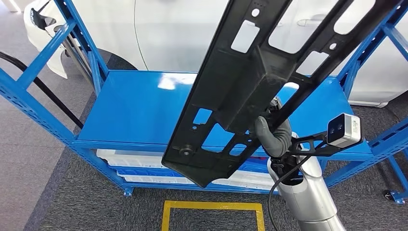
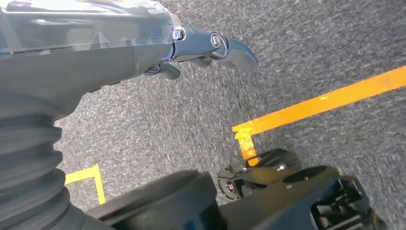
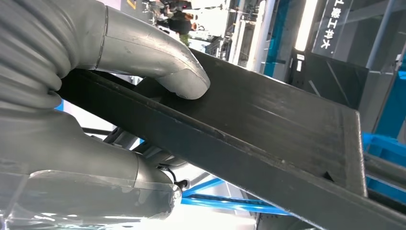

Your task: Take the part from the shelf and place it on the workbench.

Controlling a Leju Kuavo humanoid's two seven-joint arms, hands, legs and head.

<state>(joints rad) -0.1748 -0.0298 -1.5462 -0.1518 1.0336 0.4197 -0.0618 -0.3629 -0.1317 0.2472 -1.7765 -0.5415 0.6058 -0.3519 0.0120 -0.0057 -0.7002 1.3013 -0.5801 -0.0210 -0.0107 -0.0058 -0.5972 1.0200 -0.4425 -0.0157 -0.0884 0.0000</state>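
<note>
White Chinese characters on a dark sign [image 3: 330, 28], not clearly legible.

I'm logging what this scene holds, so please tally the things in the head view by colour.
Black: 1, the long black plastic part with cut-outs, gripped by the right hand.
Blue: 1, the blue metal shelf rack.
White: at least 3, the white car body behind the rack and the white bins on the rack's lower shelves.
Yellow: 1, the yellow taped floor outline.
Total: at least 6.
</note>
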